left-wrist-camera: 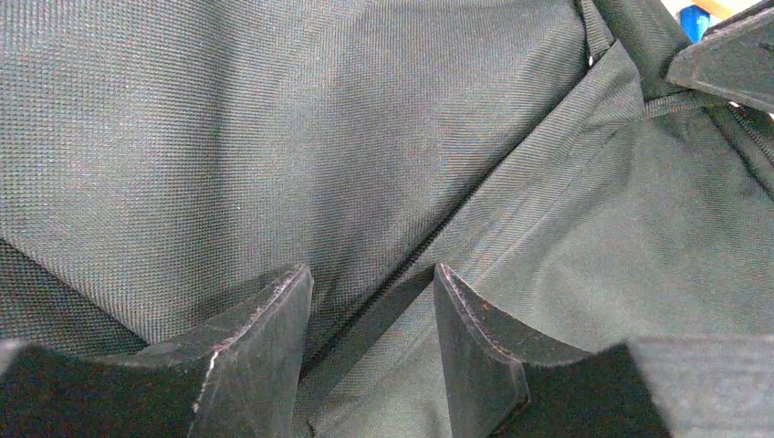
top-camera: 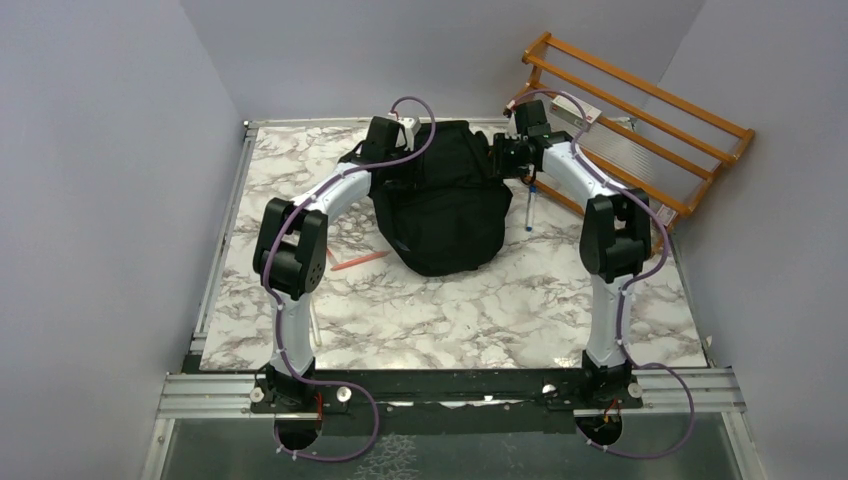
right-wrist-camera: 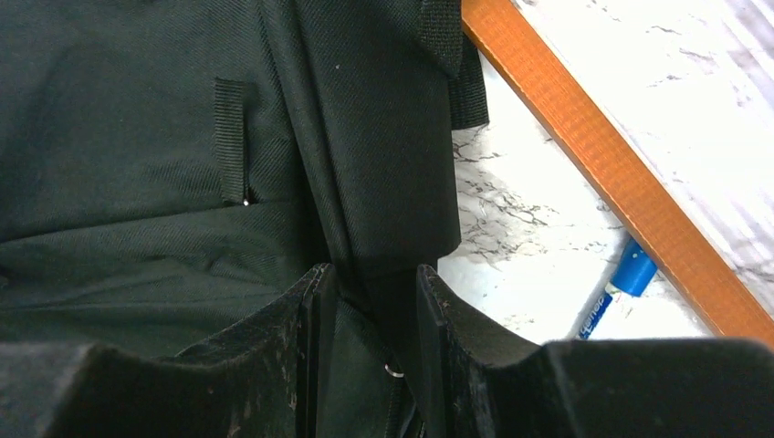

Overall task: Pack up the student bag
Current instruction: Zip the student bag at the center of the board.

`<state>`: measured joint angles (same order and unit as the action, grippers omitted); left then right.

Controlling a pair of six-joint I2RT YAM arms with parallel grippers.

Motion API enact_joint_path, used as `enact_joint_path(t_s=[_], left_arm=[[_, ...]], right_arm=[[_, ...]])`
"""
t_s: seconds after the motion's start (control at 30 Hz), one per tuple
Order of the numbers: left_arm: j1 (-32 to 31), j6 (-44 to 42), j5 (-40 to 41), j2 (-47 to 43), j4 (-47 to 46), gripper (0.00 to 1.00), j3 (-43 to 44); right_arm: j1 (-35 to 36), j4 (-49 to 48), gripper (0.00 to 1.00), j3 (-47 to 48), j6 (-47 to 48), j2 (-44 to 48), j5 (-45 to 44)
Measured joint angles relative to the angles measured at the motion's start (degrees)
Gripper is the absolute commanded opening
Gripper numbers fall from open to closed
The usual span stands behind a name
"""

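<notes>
We find student bag (top-camera: 440, 205) at far-centre of table (top-camera: 450, 310). Soft, floppy, prob light; sags, so we'd take seams/rim; right gripper (right-wrist-camera: 374, 274) closing on fabric fold; left gripper (left-wrist-camera: 372, 274) half-wide astride zip (left-wrist-camera: 429, 251), can't tell if clamped.

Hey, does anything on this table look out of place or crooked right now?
Yes. The orange wooden rack sits askew across the far right corner of the table, partly past its edge. A blue-capped pen and an orange pencil lie loose beside the student bag, not inside it.
</notes>
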<state>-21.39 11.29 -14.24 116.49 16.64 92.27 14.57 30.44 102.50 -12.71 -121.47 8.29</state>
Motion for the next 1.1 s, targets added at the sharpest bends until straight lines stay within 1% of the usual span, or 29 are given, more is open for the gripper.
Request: enact_joint_path(t_s=[0.1,0.17,0.2,0.37,0.43,0.47,0.67,0.9,1.0,1.1], left_arm=[[0.00,0.00,-0.02,0.00,-1.49,0.53,-1.57],[0.00,0.00,-0.02,0.00,-2.47,0.53,-2.56],[0.00,0.02,-0.02,0.00,-3.08,0.53,-3.08],[0.00,0.02,-0.02,-0.02,-4.81,0.52,-4.17],[0.00,0.02,-0.02,-0.02,-5.35,0.52,-4.57],[0.00,0.04,-0.02,-0.02,-5.49,0.52,-4.68],[0.00,0.02,-0.02,-0.17,-6.25,0.52,-5.16],[0.00,0.02,-0.02,-0.24,-6.45,0.52,-5.53],[0.00,0.02,-0.02,-0.24,-6.45,0.51,-5.53],[0.00,0.02,-0.02,-0.24,-6.47,0.51,-5.53]], right_arm=[[0.00,1.03,0.38,1.51,0.39,-1.68,0.02],[0.00,1.66,0.32,1.99,0.68,-2.27,0.00],[0.00,2.01,0.27,2.32,0.74,-2.47,0.02],[0.00,2.16,0.07,2.56,0.72,-2.60,0.02],[0.00,2.01,0.02,2.51,0.68,-2.60,0.00],[0.00,1.86,0.01,2.43,0.70,-2.60,0.00],[0.00,0.55,0.01,0.85,0.57,-1.57,0.00],[0.00,-2.75,0.02,-4.11,0.20,3.78,-0.02],[0.07,-3.13,0.17,-4.98,0.22,5.60,0.22],[0.07,-3.26,0.27,-4.98,0.50,5.86,0.37]])
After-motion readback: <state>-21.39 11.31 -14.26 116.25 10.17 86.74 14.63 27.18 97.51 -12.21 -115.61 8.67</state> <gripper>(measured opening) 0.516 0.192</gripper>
